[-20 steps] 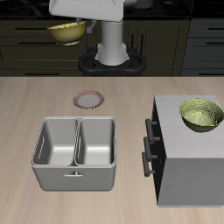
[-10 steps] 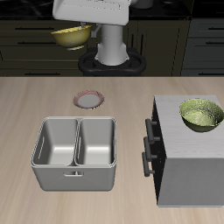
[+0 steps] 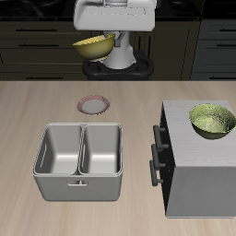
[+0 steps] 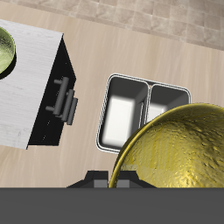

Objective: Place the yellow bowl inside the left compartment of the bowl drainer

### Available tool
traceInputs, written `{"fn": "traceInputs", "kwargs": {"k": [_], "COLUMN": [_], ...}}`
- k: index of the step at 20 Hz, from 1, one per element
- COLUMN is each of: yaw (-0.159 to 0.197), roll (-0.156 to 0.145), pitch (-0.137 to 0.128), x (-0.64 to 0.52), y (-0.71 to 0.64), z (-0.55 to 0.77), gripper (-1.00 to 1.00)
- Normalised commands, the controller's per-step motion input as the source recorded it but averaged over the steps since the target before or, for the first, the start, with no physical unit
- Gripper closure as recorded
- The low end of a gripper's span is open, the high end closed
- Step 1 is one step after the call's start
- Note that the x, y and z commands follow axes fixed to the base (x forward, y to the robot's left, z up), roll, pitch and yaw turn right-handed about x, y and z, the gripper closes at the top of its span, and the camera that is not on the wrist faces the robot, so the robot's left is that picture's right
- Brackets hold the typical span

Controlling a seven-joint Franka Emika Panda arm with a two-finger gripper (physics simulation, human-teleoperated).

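The gripper point(image 3: 103, 39), pinching the yellow bowl point(image 3: 95, 46) (held high), hangs at upper centre, the bowl drainer point(image 3: 81, 163) at lower left.

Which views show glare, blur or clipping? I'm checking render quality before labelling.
Exterior view: sharp and evenly lit, soft highlights inside the grey metal two-compartment bowl drainer, faint shadows beneath it; arm cropped at the frame edge. Wrist view: the glossy yellow-olive bowl looms large, cut off by the frame, speckled with highlights; fingers visible at bottom centre.

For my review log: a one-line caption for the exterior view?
Gripper holds the yellow bowl aloft, behind the bowl drainer.
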Motion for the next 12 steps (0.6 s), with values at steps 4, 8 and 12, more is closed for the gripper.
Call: {"fn": "traceInputs", "kwargs": {"k": [4,8,12], "yaw": [0.016,0.018,-0.002], "roll": [0.012,-0.001,-0.013], "pitch": [0.011,0.007,0.026], "x": [0.27,0.14,0.19], "y": [0.19,0.04,-0.03], "z": [-0.11,-0.13,-0.23], "gripper": [1.0,1.0,1.0]}}
